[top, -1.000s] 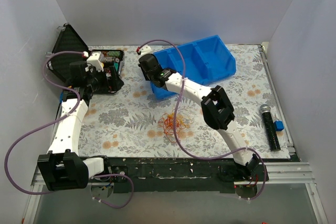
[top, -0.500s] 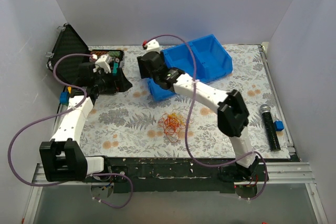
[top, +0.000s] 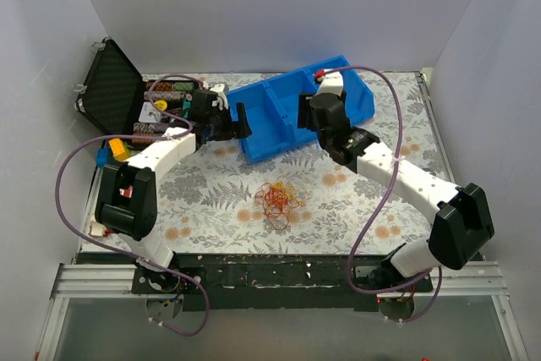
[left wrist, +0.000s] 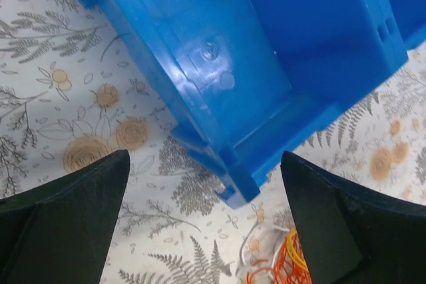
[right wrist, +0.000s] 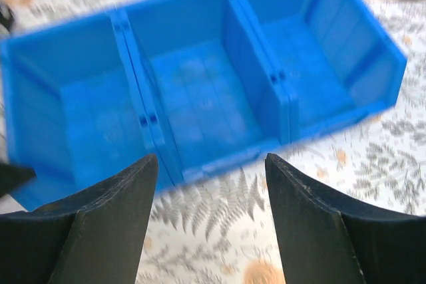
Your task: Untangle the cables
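The cables [top: 277, 198] lie in one small tangle of red, orange-yellow and white loops on the flowered cloth, in front of the blue bin [top: 269, 139]. No gripper touches them. My left gripper [top: 237, 122] stands open at the bin's left end. In the left wrist view the left gripper [left wrist: 203, 231] frames the bin's corner [left wrist: 239, 184], with the cables [left wrist: 287, 265] at the bottom edge. My right gripper [top: 314, 116] hangs open over the bin's middle. The right wrist view is blurred, and there the right gripper [right wrist: 210, 224] is empty.
The blue bin [right wrist: 200, 98] has three empty compartments. An open black case [top: 108, 86] with small items stands at the back left. A yellow and blue item [top: 115, 150] lies at the left edge. Purple arm cables [top: 385, 175] loop above the cloth.
The right gripper opened at the bin's left end and swung right over its middle. The left gripper moved from the black case to the bin's left end. The bin turned slightly.
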`<state>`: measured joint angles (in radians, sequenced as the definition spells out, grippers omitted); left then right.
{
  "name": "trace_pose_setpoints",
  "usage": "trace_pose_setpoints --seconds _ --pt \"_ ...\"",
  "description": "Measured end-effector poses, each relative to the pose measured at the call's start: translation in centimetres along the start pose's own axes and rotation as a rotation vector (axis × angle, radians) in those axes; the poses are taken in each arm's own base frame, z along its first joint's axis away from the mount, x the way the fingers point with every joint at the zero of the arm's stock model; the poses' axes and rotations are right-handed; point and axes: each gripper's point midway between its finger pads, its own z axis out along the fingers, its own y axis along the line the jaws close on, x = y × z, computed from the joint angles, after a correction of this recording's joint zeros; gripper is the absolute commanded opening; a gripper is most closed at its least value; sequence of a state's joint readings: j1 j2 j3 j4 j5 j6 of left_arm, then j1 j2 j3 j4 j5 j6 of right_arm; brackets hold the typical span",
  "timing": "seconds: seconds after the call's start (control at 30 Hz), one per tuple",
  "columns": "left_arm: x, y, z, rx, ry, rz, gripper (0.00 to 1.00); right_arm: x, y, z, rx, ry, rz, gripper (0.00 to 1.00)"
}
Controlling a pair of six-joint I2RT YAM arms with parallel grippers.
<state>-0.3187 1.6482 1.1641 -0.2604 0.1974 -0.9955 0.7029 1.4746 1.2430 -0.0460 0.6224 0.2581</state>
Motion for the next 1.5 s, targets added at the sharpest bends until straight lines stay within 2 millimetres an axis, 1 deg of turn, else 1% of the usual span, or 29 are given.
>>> trace_pose_setpoints --seconds 0.1,0.17,0.2,0.23,0.3,0.37,0.4,0.43,0.47,0.5,0.57,0.67,0.73,0.8,0.9,1.03,1.13,1.17,1.2,1.3,1.4,1.47,1.5 --pt "-0.6 0.1 1.2 -0.043 -0.027 0.017 0.98 3.9 -0.8 -0.6 0.006 0.065 -0.045 0.73" --pt "-0.7 -0.2 2.0 -0.057 -0.043 0.047 0.98 5.9 -1.5 -0.7 0.017 0.103 -0.069 0.73" --pt "-0.8 -0.3 2.4 -0.063 -0.049 0.068 0.94 6.5 -1.8 -0.6 0.026 0.117 -0.076 0.73" --pt "-0.8 -0.3 2.9 -0.074 -0.057 0.087 0.90 6.8 -2.2 -0.5 0.035 0.124 -0.077 0.73" --pt "-0.6 -0.2 3.7 -0.091 -0.063 0.122 0.80 6.6 -3.0 -0.2 0.050 0.120 -0.065 0.73" --pt "-0.6 0.0 4.2 -0.106 -0.071 0.155 0.69 6.3 -3.5 0.1 0.059 0.116 -0.054 0.73" --pt "-0.7 0.2 4.4 -0.115 -0.077 0.169 0.62 6.3 -3.8 0.2 0.063 0.116 -0.052 0.73" --pt "-0.8 0.4 4.4 -0.124 -0.083 0.181 0.54 6.2 -3.9 0.3 0.065 0.116 -0.049 0.72" --pt "-0.9 0.6 4.4 -0.132 -0.087 0.193 0.51 6.2 -3.9 0.3 0.062 0.117 -0.049 0.72" --pt "-1.2 0.7 4.4 -0.138 -0.096 0.205 0.44 6.2 -3.8 0.3 0.059 0.117 -0.048 0.72" --pt "-1.7 0.8 4.4 -0.141 -0.121 0.229 0.35 6.2 -3.6 0.2 0.046 0.117 -0.046 0.71" --pt "-1.9 1.3 3.9 -0.157 -0.160 0.234 0.25 5.9 -3.4 -0.2 0.026 0.111 -0.037 0.70" --pt "-1.5 1.8 3.1 -0.163 -0.166 0.269 0.22 6.0 -3.6 -0.7 0.022 0.107 -0.029 0.70" --pt "-0.9 2.2 2.4 -0.166 -0.160 0.298 0.25 6.4 -3.9 -1.1 0.022 0.109 -0.020 0.70" --pt "-0.4 2.4 1.6 -0.168 -0.165 0.339 0.28 7.3 -4.2 -1.7 0.015 0.125 -0.016 0.69" --pt "0.0 2.6 1.0 -0.168 -0.166 0.364 0.29 8.9 -4.3 -2.2 0.001 0.160 -0.011 0.68" --pt "0.2 2.8 0.6 -0.170 -0.174 0.379 0.34 10.0 -4.0 -2.5 -0.015 0.184 -0.008 0.68" --pt "0.2 2.8 0.6 -0.171 -0.175 0.384 0.42 10.4 -3.9 -2.7 -0.021 0.192 -0.007 0.68" --pt "0.2 2.8 0.6 -0.172 -0.176 0.390 0.53 10.9 -3.7 -3.0 -0.030 0.201 -0.008 0.68" --pt "0.0 2.8 0.6 -0.170 -0.180 0.424 0.68 12.3 -2.6 -4.1 -0.074 0.228 -0.020 0.67" --pt "0.0 2.7 0.5 -0.168 -0.175 0.441 0.88 13.3 -1.1 -5.5 -0.142 0.245 -0.023 0.68" --pt "-0.2 2.5 0.5 -0.163 -0.175 0.447 0.97 13.9 -0.4 -6.7 -0.194 0.254 -0.020 0.67" --pt "-0.2 2.4 0.3 -0.159 -0.173 0.447 0.98 14.1 -0.1 -7.3 -0.219 0.256 -0.015 0.66"
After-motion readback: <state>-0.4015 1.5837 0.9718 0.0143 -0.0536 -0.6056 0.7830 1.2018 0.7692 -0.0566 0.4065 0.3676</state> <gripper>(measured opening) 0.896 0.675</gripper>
